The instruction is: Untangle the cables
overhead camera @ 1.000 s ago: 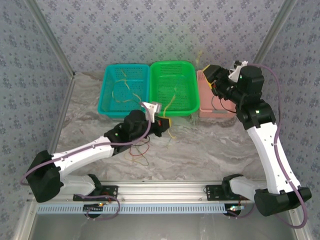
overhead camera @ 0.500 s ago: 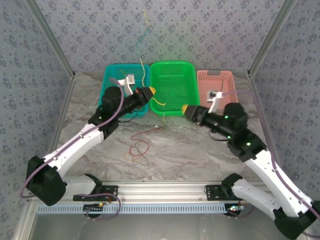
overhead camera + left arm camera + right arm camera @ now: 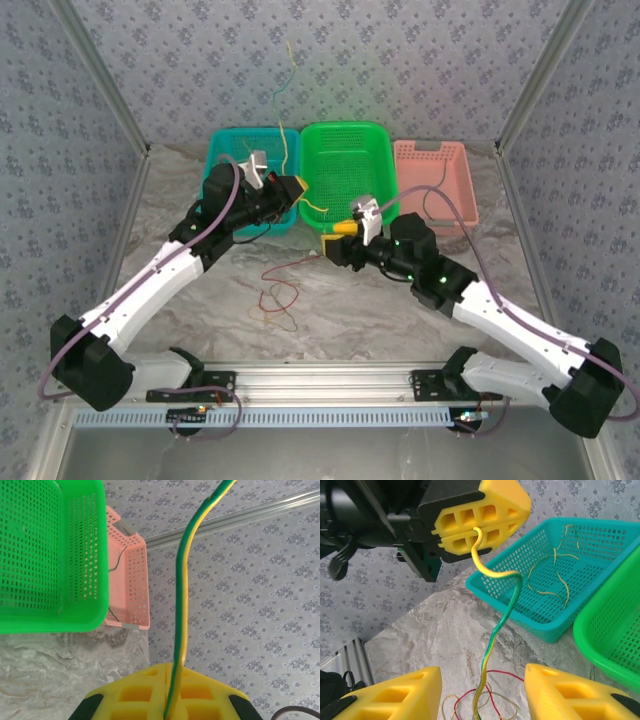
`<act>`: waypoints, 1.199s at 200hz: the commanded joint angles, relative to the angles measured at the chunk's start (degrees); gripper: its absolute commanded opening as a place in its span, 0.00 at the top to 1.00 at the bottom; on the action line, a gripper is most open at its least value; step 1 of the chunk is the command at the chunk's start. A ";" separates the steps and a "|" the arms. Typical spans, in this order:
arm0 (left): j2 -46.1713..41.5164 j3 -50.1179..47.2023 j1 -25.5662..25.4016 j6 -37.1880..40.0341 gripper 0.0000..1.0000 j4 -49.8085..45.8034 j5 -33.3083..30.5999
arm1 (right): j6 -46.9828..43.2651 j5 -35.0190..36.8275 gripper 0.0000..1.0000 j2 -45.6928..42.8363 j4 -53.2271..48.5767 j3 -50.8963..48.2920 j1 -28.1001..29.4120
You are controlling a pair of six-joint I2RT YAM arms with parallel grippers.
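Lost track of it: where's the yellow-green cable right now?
In the right wrist view, the yellow-green cable is pinched in the left tool beside the teal basket, hanging down before the open right tool.

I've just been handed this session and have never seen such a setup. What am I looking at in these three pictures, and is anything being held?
These are two robot arms bolted at the near edge of a marbled table. Each arm ends in a yellow two-finger gripper. The wide picture is taken from above and behind the arms. The other two come from a camera on each wrist.

At the back stand a teal basket, a green basket and a pink basket. Thin red-brown cables lie loose on the table in front.

The left gripper is shut on a yellow-green cable. The right gripper is open, with one finger on either side of that cable's hanging end, not gripping it.
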 commanded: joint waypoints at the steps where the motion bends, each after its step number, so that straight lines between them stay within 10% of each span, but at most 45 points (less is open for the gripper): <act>1: 0.44 0.77 0.22 -1.27 1.00 -0.14 1.21 | -3.06 2.03 0.54 2.97 2.29 3.19 0.62; 67: 0.61 1.72 0.57 -1.53 1.00 -4.23 1.61 | -8.19 8.61 1.00 8.08 -0.53 8.39 3.16; 196: -0.91 16.31 10.37 3.93 1.00 -28.48 -3.24 | -44.01 66.31 1.00 23.54 -2.97 8.66 20.28; 240: -2.20 16.69 13.94 6.15 1.00 -31.17 -3.60 | -53.63 72.98 1.00 27.02 5.16 5.62 22.72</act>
